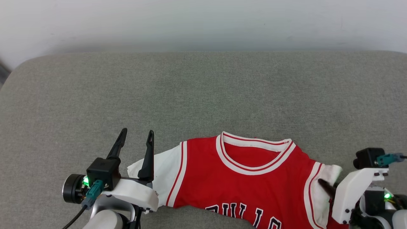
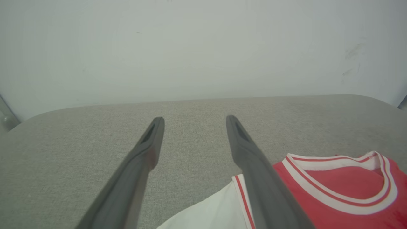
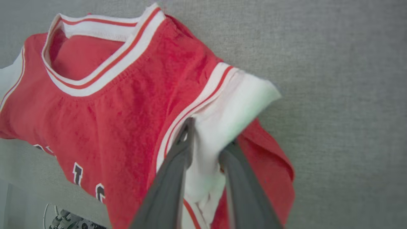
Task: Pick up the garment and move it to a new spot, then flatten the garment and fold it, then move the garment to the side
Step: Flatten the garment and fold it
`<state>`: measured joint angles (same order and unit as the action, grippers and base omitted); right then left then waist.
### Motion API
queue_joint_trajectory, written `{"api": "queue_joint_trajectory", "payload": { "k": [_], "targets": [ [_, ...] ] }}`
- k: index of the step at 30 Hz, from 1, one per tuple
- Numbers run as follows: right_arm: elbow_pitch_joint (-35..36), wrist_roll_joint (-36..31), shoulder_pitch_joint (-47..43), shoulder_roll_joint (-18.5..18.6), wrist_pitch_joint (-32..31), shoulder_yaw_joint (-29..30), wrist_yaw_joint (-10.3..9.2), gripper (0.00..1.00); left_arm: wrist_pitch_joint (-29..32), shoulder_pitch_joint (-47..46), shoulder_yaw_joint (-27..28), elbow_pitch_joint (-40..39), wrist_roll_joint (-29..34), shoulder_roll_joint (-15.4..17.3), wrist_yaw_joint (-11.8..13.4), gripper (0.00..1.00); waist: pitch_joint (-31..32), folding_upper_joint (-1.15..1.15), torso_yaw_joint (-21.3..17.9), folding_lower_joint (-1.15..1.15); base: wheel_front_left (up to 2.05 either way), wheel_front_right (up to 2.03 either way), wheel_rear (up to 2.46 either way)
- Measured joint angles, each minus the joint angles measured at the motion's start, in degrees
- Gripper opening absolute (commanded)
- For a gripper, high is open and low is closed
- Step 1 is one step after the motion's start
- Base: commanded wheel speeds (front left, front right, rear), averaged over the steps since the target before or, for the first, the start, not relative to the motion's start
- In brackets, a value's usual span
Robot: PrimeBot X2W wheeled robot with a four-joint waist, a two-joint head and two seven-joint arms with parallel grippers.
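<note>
1. Nearest you, bottom of the head view: the garment (image 1: 254, 181) lies chest-up on the grey pad (image 1: 203, 95), lower centre to lower right, with its lettering (image 1: 241, 213) cut by the frame's bottom edge. In the right wrist view its lower part looks to run over the pad's near edge at lower left, so expect hanging weight
2. The right gripper (image 3: 211, 133) comes in from the lower right, jaws roughly half closed, one finger each side of a bunched fold of the white sleeve (image 3: 229, 105). Cloth fills the gap, but you can't tell whether it's actually pinched. My read: that sleeve is the grab point for lifting this corner
3. The left gripper (image 1: 137, 132) is at lower left, jaws fully spread, holding nothing. Its inner finger (image 1: 148, 156) crosses over the other sleeve (image 1: 165, 165) and the outer one is over bare pad. Contact with the cloth isn't readable. It looks staged to take that sleeve so both shoulders lift level
4. The collar (image 1: 254, 143) points to the top of the frame and lies flat, with light creasing in the red below it
5. Beyond the collar there's bare pad across the whole middle band, up to its rounded far edge, then the pale wall (image 1: 203, 22). That's your room for the new spot. The pad curves off at upper left, and the near edge is the tight one
</note>
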<state>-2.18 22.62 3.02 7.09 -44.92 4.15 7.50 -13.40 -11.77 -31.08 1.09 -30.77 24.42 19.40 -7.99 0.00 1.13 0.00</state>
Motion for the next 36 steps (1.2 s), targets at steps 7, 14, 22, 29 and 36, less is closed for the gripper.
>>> {"api": "queue_joint_trajectory", "payload": {
  "k": [7, 14, 22, 29, 36],
  "targets": [
    [3.1, -1.2, 3.3, 3.4, 0.5, 2.8, 0.0, 0.0, -0.4, -0.2, 0.1, 0.3, 0.1, -0.2, 0.2, 1.0, 0.0, 0.0, -0.6, 0.0, 0.0, 0.0, 0.0],
    [1.3, -4.0, 8.7, 6.1, 2.7, 9.0, 0.0, 0.0, -0.5, -1.0, 0.0, 0.3, 0.3, -0.2, -0.2, 1.0, -0.9, 0.0, -0.7, 0.0, 0.0, 0.0, 0.0],
    [-17.8, -5.1, 10.0, 4.4, 15.5, 11.7, 0.01, 1.0, -0.6, -1.9, -0.3, 1.5, 0.3, -0.5, -0.6, 1.0, -2.9, 0.0, 0.3, 0.0, 0.0, 0.0, 0.0],
    [-20.2, -7.2, 9.7, 4.4, 31.7, 12.3, 0.0, 1.0, -0.7, -0.6, -0.1, 3.1, -0.9, -0.6, -0.5, 1.0, -0.5, 0.0, -0.4, 0.0, 0.0, 0.0, 0.0],
    [-12.4, -11.2, 5.2, 4.1, 42.1, 10.1, 0.0, 1.0, -0.7, 1.4, 0.1, 4.4, -2.0, -0.7, -0.2, 1.0, 3.3, 0.0, -1.7, 0.0, 0.0, 0.0, 0.0]
  ]
}}
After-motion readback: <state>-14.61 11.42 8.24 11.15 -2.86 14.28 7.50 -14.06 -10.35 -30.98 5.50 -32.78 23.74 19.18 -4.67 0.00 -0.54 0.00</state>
